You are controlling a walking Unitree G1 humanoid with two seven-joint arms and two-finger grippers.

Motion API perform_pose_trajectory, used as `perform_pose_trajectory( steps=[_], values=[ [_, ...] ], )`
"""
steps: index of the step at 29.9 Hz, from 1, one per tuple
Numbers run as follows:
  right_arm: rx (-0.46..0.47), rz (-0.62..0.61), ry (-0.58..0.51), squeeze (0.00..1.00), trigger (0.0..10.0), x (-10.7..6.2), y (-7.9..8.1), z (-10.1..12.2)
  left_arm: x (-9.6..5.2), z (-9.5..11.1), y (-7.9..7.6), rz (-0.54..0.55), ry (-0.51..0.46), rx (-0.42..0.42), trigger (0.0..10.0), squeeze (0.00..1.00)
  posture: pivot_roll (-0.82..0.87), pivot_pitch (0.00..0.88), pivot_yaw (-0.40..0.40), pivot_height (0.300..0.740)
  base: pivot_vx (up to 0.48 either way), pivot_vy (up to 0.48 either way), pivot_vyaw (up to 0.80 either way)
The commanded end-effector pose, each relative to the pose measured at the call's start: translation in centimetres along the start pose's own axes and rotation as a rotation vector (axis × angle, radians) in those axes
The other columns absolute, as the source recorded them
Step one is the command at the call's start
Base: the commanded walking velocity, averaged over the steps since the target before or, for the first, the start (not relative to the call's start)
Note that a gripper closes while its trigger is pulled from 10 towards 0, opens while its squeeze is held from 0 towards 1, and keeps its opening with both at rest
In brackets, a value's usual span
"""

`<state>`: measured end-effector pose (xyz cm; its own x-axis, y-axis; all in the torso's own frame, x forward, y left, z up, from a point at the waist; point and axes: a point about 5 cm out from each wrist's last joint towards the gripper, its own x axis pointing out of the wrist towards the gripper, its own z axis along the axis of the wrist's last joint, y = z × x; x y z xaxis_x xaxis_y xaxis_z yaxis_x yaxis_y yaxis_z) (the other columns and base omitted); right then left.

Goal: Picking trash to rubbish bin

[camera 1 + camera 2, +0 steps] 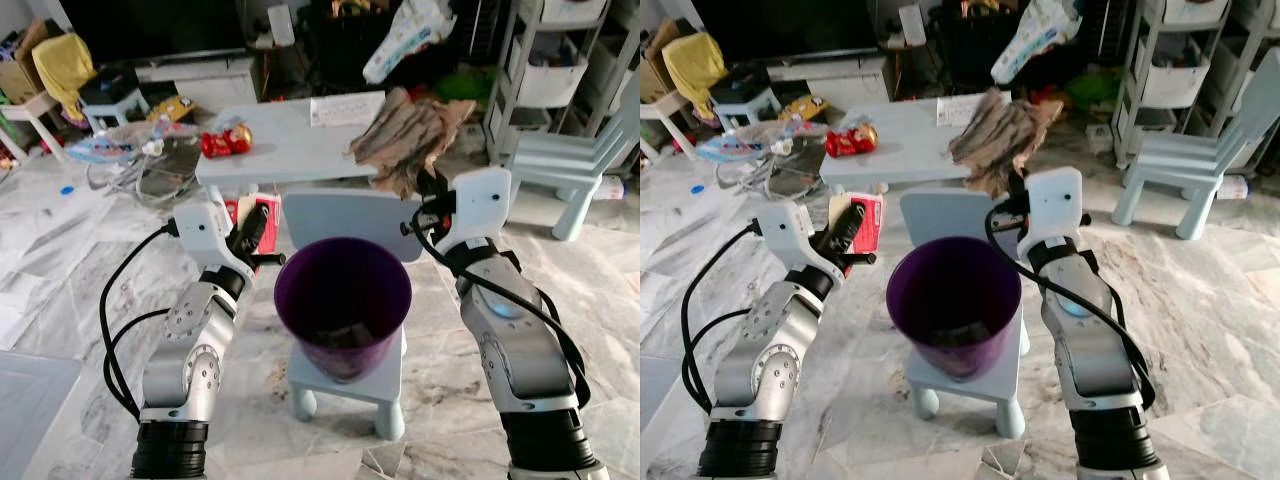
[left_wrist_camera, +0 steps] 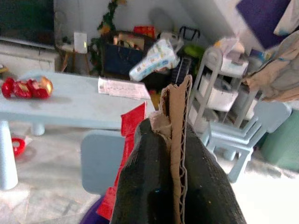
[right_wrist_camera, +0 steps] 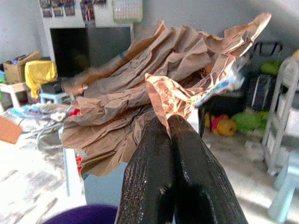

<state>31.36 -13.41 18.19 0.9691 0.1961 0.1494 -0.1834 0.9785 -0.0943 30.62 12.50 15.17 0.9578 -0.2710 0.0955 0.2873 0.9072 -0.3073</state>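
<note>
purple rubbish bin [image 1: 343,290] on a pale blue stool [image 1: 345,385], standing on the marble floor [image 1: 80,300] directly ahead, something dark lying at its bottom (too dim to name). right end effector [image 1: 432,186] raised above and just behind the bin's far right rim, fingers [image 3: 187,177] pressed together on a crumpled sheet of brown paper [image 1: 408,135], the paper fanning up and outward over the edge of the light blue counter [image 1: 290,150]. left end effector [image 1: 252,232] held up beside the bin's left rim, fingers [image 2: 140,186] closed narrow on a flat piece of corrugated cardboard [image 2: 176,140] with a red printed face [image 1: 262,222], card standing roughly upright in the grip. on the counter behind: a red and gold wrapped item [image 1: 226,140] and a white sheet of paper [image 1: 345,108]. pale blue child's chair [image 1: 560,165] to the right, white shelving [image 1: 555,60] behind it, loose clutter and cables [image 1: 130,170] on the floor to the left.
</note>
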Motion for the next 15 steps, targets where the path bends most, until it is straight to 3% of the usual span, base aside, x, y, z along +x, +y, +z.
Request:
perform_pose_trajectory(
  steps=[1, 3, 4, 5, 15],
  values=[
    [0.029, -0.003, 0.063, 0.0, 10.0, -0.2, -0.1, -1.4, -0.3, -0.3, 0.7, 0.011, 0.02, 0.029, 3.6, 0.0, -0.06, 0.081, 0.087, 0.74, 0.0, 0.0, 0.0],
    [0.046, -0.002, 0.103, 0.0, 10.0, -0.4, -0.2, -2.5, -0.6, -0.9, 1.1, 0.024, 0.04, 0.037, 4.3, 0.0, -0.05, 0.082, 0.088, 0.74, 0.0, 0.0, 0.0],
    [0.049, -0.005, 0.116, 0.0, 10.0, -0.5, -0.3, -3.0, -0.8, -1.1, 1.3, 0.027, 0.046, 0.039, 8.2, 0.0, -0.05, 0.082, 0.089, 0.74, 0.0, 0.0, 0.0],
    [0.047, -0.005, 0.128, 0.0, 10.0, -0.6, -0.3, -3.4, -1.0, -1.5, 1.5, 0.029, 0.059, 0.046, 10.0, 0.0, -0.05, 0.083, 0.09, 0.74, 0.0, 0.0, 0.0],
    [0.123, 0.065, 0.244, 0.0, 10.0, -0.4, 0.0, -7.3, -4.7, -5.0, 2.4, 0.017, 0.177, 0.135, 10.0, 0.0, -0.01, 0.094, 0.103, 0.74, 0.0, 0.0, 0.0]
  ],
)
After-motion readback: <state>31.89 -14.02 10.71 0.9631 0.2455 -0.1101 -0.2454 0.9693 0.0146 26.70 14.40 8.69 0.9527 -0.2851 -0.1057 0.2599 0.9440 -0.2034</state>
